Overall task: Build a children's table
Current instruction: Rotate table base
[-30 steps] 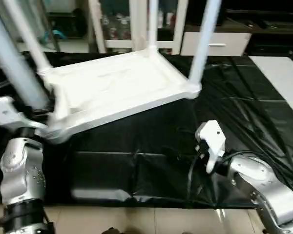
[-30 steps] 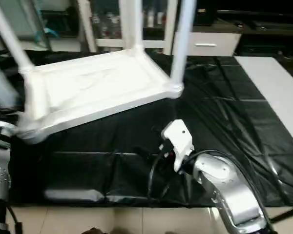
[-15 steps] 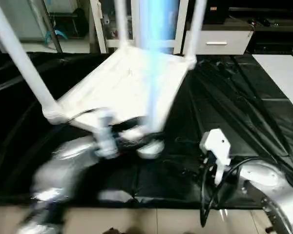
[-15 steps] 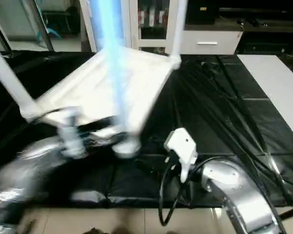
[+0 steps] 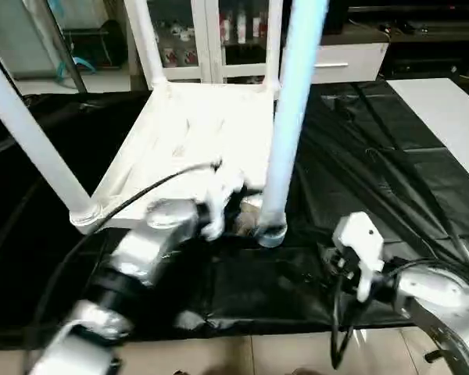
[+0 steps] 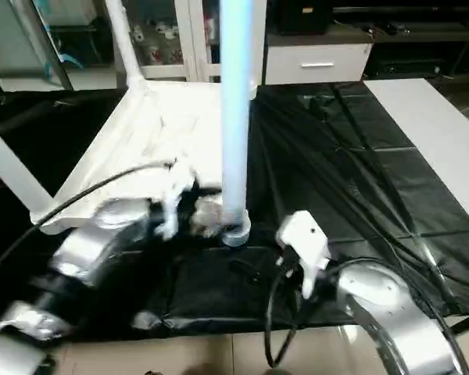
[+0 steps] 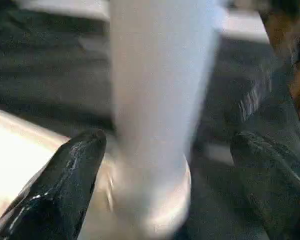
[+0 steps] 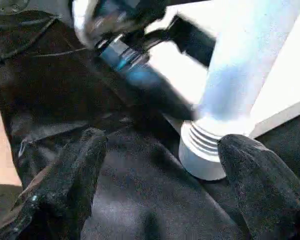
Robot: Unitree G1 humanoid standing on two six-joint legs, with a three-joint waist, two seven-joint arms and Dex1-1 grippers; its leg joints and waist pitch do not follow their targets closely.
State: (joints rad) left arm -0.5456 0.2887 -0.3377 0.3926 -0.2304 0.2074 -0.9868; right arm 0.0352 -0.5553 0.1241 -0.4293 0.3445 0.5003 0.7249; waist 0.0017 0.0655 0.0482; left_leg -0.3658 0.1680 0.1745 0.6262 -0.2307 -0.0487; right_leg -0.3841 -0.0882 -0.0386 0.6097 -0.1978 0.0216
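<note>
White plastic tabletop, rectangular, lies upside down on the black-covered work surface, its raised rim facing up. One short edge is toward the robot, the other toward the white glass-door cabinet at the back.

Legs: long, white, tapered, round, standing up from the corner sockets.
- Near right leg: upright, bluish in the light, seated in a round ribbed socket at the tabletop's near right corner. In the right wrist view the socket's threaded collar rests on the black covering.
- Near left leg: leans up and to the left from the near left corner.
- Far left leg: rises from the far left corner, in front of the cabinet.
- Far right leg: partly hidden behind the near right leg.

Left gripper: reaches in from the left at the base of the near right leg. Its two black fingers are spread wide, one on each side of the leg just above the socket, with a gap visible between each fingertip and the leg; nothing is grasped. A black cable runs along the silver left forearm.

Right gripper: released and empty, fingers set well apart, hovering low over the black covering just in front of the near right socket. The silver right forearm carries a white camera housing and a loop of black cable.

White panel: lies flat at the right of the work surface.
</note>
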